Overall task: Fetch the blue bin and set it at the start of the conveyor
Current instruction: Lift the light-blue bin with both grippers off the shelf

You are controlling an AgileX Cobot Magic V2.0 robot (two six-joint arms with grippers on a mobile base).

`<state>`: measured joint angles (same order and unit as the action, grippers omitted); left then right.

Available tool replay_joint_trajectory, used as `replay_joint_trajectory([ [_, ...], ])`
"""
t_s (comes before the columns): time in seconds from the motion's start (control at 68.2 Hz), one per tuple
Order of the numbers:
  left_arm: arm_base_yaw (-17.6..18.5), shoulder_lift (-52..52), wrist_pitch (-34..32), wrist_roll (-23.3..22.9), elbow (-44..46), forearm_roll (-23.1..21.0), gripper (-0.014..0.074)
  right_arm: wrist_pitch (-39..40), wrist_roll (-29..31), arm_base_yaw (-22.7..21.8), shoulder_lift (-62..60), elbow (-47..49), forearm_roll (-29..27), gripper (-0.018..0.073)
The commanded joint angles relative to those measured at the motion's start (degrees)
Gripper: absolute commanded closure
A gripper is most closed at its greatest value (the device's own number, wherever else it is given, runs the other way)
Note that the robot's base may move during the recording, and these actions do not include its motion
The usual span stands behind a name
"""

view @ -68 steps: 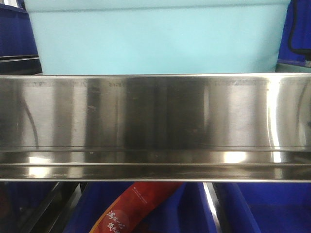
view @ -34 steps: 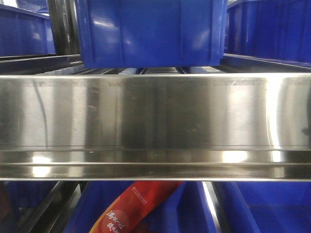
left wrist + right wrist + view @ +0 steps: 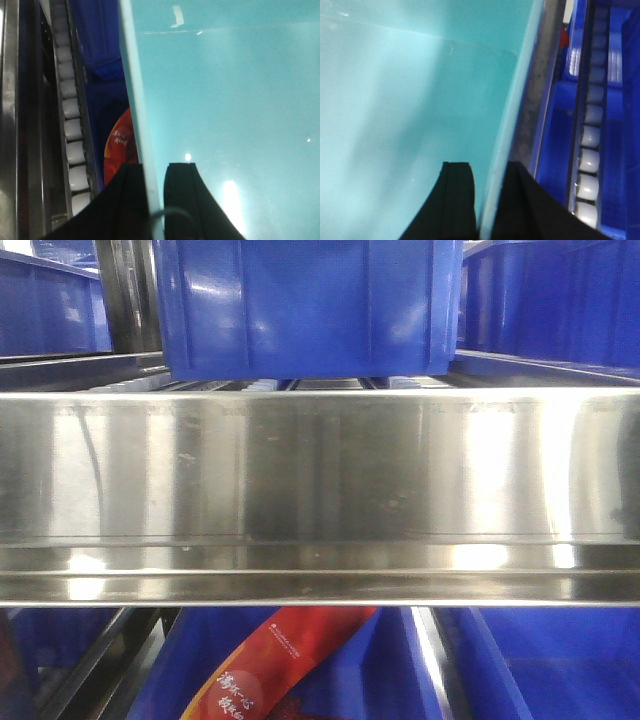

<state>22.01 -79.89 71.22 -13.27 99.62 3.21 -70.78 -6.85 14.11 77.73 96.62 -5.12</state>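
The light turquoise blue bin fills both wrist views: its inside (image 3: 230, 110) and left rim in the left wrist view, its inside (image 3: 410, 90) and right rim in the right wrist view. My left gripper (image 3: 154, 172) is shut on the bin's left wall, one black finger (image 3: 127, 200) outside and one inside. My right gripper (image 3: 490, 172) is shut on the right wall in the same way. The bin is out of the front view. The conveyor start is out of view.
A shiny steel shelf rail (image 3: 320, 490) spans the front view. Dark blue ribbed crates (image 3: 305, 305) stand behind it and below. A red packet (image 3: 280, 660) lies in a lower crate. White roller tracks (image 3: 72, 130) (image 3: 590, 145) run beside the bin.
The turquoise bin stood above the steel rail in the front view one second ago; it has left that view and dark blue crates show behind the rail.
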Motion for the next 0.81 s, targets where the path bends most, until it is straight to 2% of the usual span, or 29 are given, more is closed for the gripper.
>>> replay_joint_trajectory([
  [0.0, 1.1, 1.0, -1.3, 0.6, -1.1, 0.5, 0.0708, 0.8, 1.6, -0.1, -1.1, -0.1, 1.6, 0.0712],
  [0.41, 1.2, 1.0, -1.3, 0.6, -2.4, 0.3, 0.0708, 1.0, 1.6, -0.1, -1.1, -0.1, 1.6, 0.0712],
  [0.645, 1.2, 1.0, -1.3, 0.6, -2.4, 1.1, 0.0708, 5.2, 1.6, -0.1, -1.1, -0.1, 1.6, 0.0712],
  [0.792, 1.2, 1.0, -4.5, 0.6, -2.4, 1.1, 0.0708, 7.9, 1.6, -0.1, -1.1, -0.1, 1.6, 0.0712],
])
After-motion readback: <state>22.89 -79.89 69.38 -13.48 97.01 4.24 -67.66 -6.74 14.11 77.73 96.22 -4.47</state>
